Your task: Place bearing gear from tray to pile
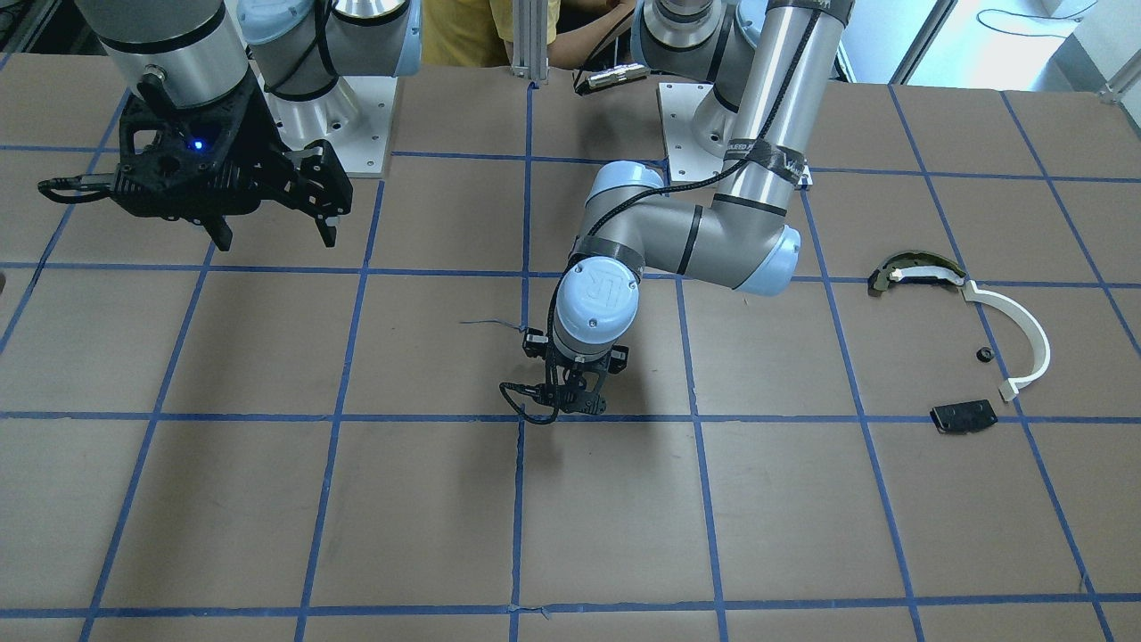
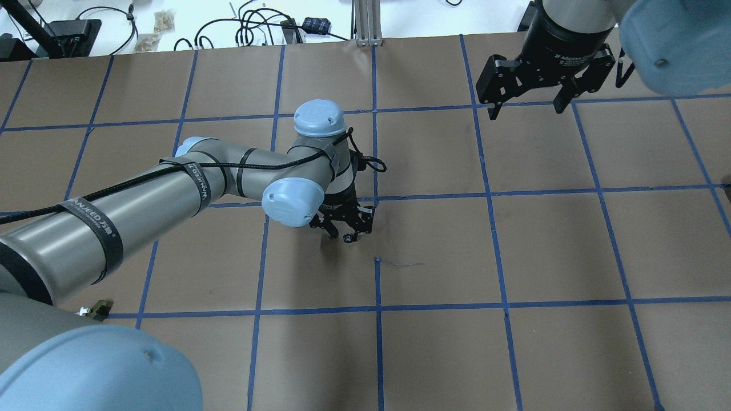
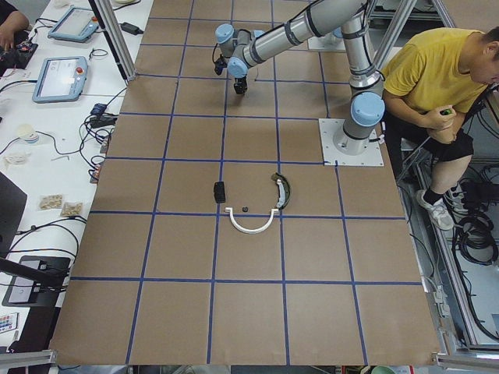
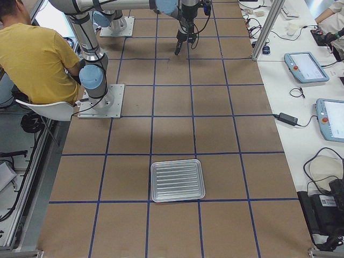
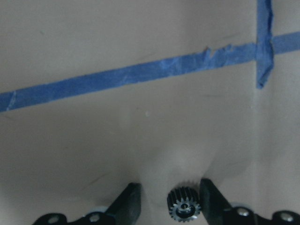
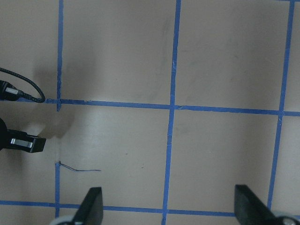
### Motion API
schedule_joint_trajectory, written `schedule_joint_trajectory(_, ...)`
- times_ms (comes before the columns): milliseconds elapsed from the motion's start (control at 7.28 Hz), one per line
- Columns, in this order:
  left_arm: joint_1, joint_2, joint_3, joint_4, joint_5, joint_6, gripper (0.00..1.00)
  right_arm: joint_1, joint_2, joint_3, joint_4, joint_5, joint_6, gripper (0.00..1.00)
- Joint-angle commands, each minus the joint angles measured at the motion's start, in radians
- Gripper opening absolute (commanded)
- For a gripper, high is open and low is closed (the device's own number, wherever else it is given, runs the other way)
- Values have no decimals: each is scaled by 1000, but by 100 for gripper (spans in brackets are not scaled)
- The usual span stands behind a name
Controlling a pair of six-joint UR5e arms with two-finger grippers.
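The bearing gear (image 5: 184, 206), a tiny black round toothed part, lies on the brown table between my left gripper's (image 5: 169, 202) fingers, close to one finger with a gap to the other. My left gripper (image 2: 342, 234) is open, low over the table's middle. The gear shows as a dark speck at its tips (image 2: 348, 238). The pile lies far off on my left: a white curved strip (image 1: 1025, 334), a dark curved yellowish-edged piece (image 1: 909, 270), a flat black plate (image 1: 963, 416) and another tiny black round part (image 1: 984, 354). My right gripper (image 2: 525, 105) is open and empty, held high.
A ribbed metal tray (image 4: 177, 180) sits at the table's right end, with nothing visible in it. A person in a yellow shirt (image 3: 437, 70) sits behind the arm bases. Cables and tablets (image 4: 306, 67) lie on the white bench beyond the far table edge.
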Motion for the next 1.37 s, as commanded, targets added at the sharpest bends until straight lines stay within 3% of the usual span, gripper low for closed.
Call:
schedule_joint_trajectory(0,-1,0,4,-1,0,-2,0,0,0,0,0,1,1,100)
schedule_joint_trajectory(549,24,38,38,-57,4,5,0,-2,-3,0,1,-2,-1,100)
schedule_joint_trajectory(824,227,70,197,-322,100,81,0,-3,-3,0,1,-2,-1,100)
schedule_joint_trajectory(1236,528,94,216,-354,298,359,0,-2,-3,2,1,0,1,100)
